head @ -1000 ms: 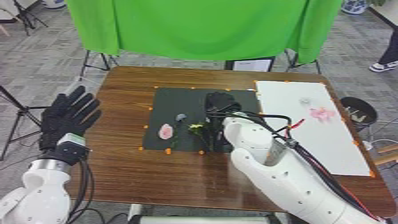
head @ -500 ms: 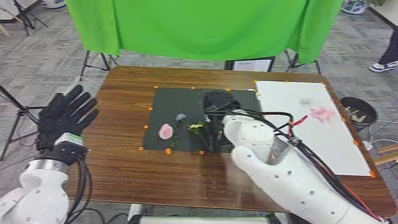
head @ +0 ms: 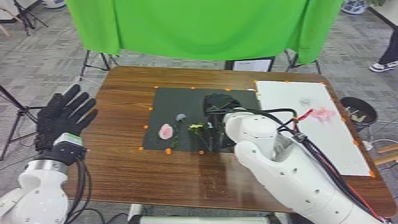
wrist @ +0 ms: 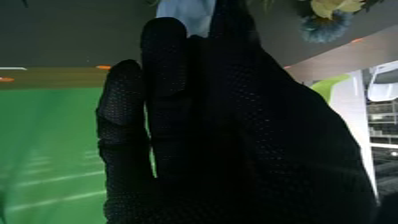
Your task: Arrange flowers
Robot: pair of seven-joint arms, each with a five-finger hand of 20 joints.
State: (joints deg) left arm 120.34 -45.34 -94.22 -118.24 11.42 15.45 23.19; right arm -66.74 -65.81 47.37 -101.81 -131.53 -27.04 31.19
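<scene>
And here's the right hand (head: 220, 102), over the dark mat (head: 164, 97) toward its far right part, its underside hidden in the head view. The wrist view gives us a pale bluish thing (wrist: 185, 12) at the end of that glove, partly covered and cut off by the edge, so open or gripping, I can't tell!

Over to the left hand (head: 64, 117): open, fingers spread, beside the table's (head: 124, 175) left side.

Now the flowers, lying on the mat's left half: pink flower (head: 166, 131) out left, blue flower (head: 181, 117) just right of it and farther off, yellow flower (head: 196, 127) nearer the right hand. Their stems run toward the near edge, thin and hard to follow against the black.

Right of the mat lies the white panel (head: 329, 145), with a pink bloom (head: 322, 114) toward its far end; real or printed, too blurred to call. A small greyish shape (head: 306, 101) sits just beyond it, equally vague.
</scene>
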